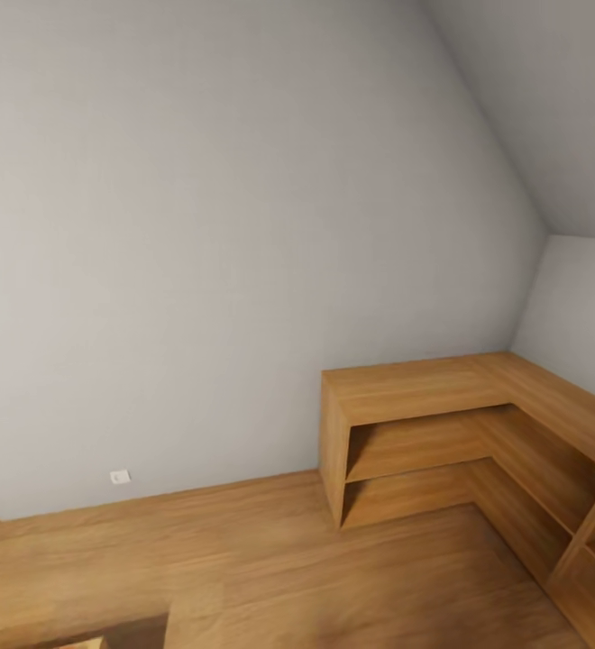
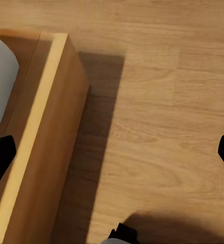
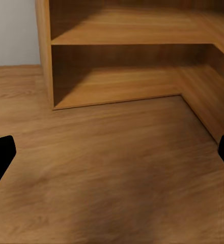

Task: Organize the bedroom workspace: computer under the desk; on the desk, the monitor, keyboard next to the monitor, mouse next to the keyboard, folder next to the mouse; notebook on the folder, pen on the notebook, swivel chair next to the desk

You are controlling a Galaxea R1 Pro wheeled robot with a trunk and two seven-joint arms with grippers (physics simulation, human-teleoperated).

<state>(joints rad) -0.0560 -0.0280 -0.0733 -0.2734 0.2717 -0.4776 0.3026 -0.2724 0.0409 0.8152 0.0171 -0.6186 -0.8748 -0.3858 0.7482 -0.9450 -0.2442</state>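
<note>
Wood-grain plank floor lies closest, running to a plain grey wall. On it stands an L-shaped brown wooden shelf unit, its compartments bare. Both the left gripper and the right gripper have jaws spread wide, holding nothing. A wooden box-like frame sits by the left one. Judging from this, the robot is in transit; no step can be confirmed done, and the whereabouts and appearance of the computer, monitor and other items cannot be told.

- Wall: plain pale grey, with a small white outlet.
- Floor: warm honey-brown wood grain.
- Corner shelf: matching orange-brown wood.
- Fingers: black.
</note>
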